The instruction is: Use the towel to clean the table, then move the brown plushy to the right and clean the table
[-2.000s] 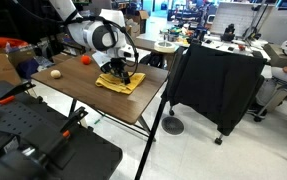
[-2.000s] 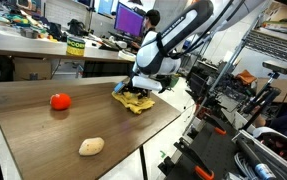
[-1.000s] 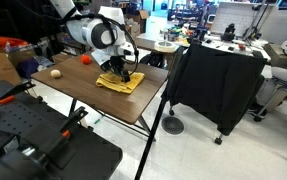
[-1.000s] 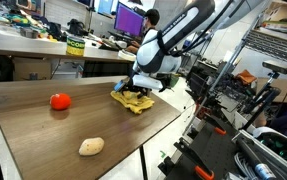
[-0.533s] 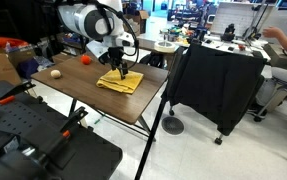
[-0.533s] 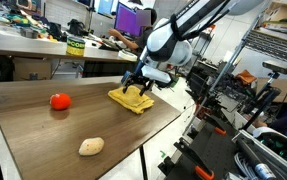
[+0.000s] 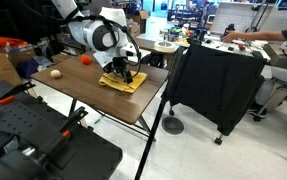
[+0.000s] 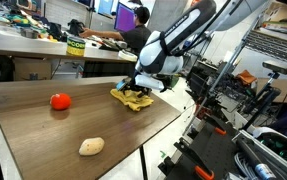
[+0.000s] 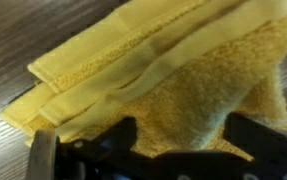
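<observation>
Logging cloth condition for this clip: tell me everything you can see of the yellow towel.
The towel is a bright yellow terry cloth with flat hemmed bands, clear in the wrist view. It is folded in layers and rumpled. It lies on the dark wood table, near one edge, and bunches up where the gripper meets it from above. Whether the jaws pinch it or only press on it cannot be told.

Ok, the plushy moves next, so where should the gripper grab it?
Probably from straight above, closing across the short width of the brown plushy at its middle: it lies on the table as a low oval, apart from the red ball and towel, so both sides are free.
</observation>
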